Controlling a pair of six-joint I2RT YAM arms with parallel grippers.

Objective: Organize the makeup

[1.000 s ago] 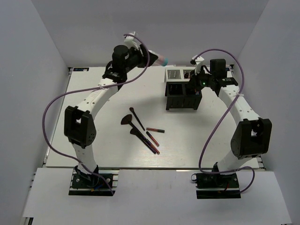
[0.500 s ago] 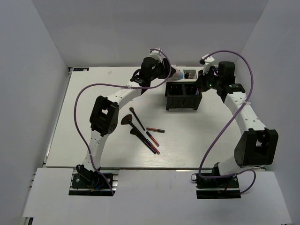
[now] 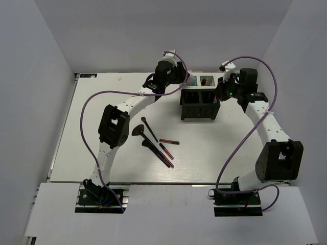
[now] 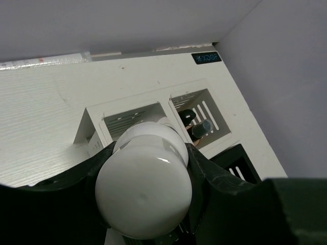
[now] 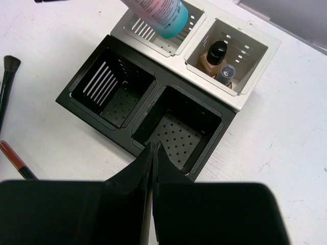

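Note:
My left gripper (image 4: 148,153) is shut on the white-capped bottle (image 4: 145,189), whose cap fills the left wrist view. The bottle's blue base (image 5: 171,18) hangs tilted at the mouth of the organizer's back-left silver compartment (image 5: 153,30). Two tan foundation bottles (image 5: 217,56) stand in the back-right silver compartment. My right gripper (image 5: 153,145) is shut and empty, above the near edge of the black organizer (image 5: 117,97). On the table lie a fan brush (image 3: 138,130), two other black brushes (image 3: 149,128) and dark-red pencils (image 3: 168,141). In the top view the left gripper (image 3: 179,77) is at the organizer's back left.
The two front black compartments (image 5: 179,127) hold nothing. The organizer (image 3: 199,104) stands at the table's back right, close to the rear wall. My right arm (image 3: 255,109) curves along the table's right side. A purple cable (image 3: 102,97) loops over the left arm.
My left arm has swung right from the back left, carrying the bottle over to the organizer's back-left compartment. The right gripper shifted slightly right and stayed shut.

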